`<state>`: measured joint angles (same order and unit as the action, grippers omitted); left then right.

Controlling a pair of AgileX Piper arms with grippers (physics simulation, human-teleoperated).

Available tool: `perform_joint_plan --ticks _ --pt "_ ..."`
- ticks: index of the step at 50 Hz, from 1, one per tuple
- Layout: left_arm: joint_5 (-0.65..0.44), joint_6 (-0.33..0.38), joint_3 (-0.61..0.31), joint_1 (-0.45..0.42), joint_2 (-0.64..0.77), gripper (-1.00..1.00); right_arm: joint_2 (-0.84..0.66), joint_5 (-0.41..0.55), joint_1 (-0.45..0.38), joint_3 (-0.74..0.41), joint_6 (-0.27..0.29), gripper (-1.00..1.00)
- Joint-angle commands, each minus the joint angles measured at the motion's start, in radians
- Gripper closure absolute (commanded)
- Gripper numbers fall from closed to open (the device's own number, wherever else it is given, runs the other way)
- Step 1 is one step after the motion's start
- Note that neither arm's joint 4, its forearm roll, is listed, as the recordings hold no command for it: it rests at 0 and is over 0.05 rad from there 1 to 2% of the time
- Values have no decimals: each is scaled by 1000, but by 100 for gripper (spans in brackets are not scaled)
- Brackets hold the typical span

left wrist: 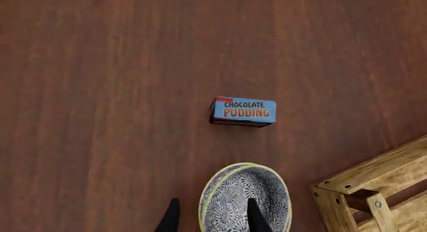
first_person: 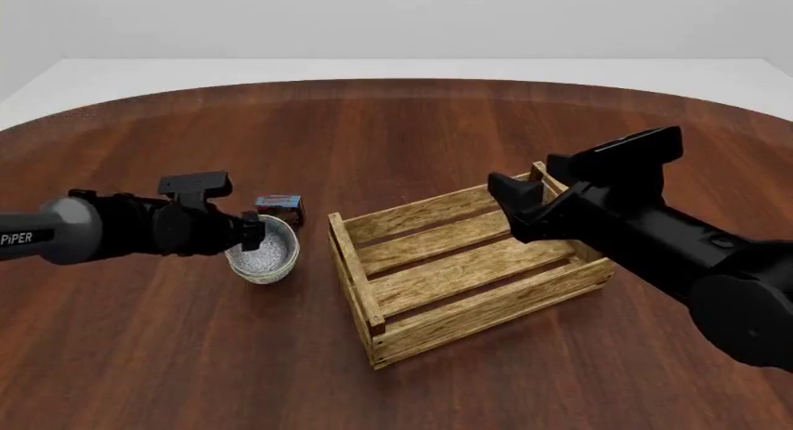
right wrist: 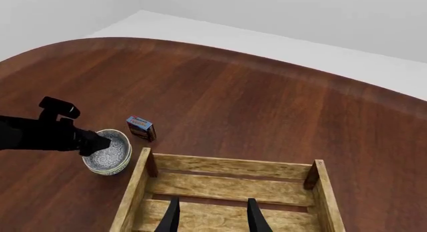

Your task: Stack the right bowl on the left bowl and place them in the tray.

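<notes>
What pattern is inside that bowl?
The bowl has a grey-and-white floral print with a yellowish rim, clearest in the left wrist view.

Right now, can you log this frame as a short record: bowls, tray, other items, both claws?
bowls: two patterned bowls, nested in a stack, on the table left of the tray
tray: wooden crate, nothing inside
other: chocolate pudding box just beyond the bowls
left claw: open above the bowls, holding nothing
right claw: open above the tray, holding nothing

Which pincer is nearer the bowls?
Left. The left pincer hovers above the bowls. The right pincer hangs over the crate.
</notes>
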<state>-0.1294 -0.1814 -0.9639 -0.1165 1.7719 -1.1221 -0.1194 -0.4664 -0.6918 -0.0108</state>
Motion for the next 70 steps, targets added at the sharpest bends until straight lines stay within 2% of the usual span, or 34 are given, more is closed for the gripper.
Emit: perform_joint_plan --ticks 1,16,34,57,58,59,70 --pt "8 79 19 -40 -69 -100 -2 -2 -1 1 -1 -100" --pt "-102 128 -33 -50 -208 -100 0 -1 1 0 1 -100" --pt "-202 226 8 -139 -353 -100 5 2 -2 2 3 -100" --pt "-202 226 8 -139 -353 -100 5 1 -1 3 4 -100" --pt "-181 245 40 -159 -343 -100 3 -2 0 5 9 -100" --pt "-200 227 15 -153 -368 -100 5 1 -2 3 4 -100" --pt "-152 216 21 -171 -283 -100 10 6 -5 4 4 -100"
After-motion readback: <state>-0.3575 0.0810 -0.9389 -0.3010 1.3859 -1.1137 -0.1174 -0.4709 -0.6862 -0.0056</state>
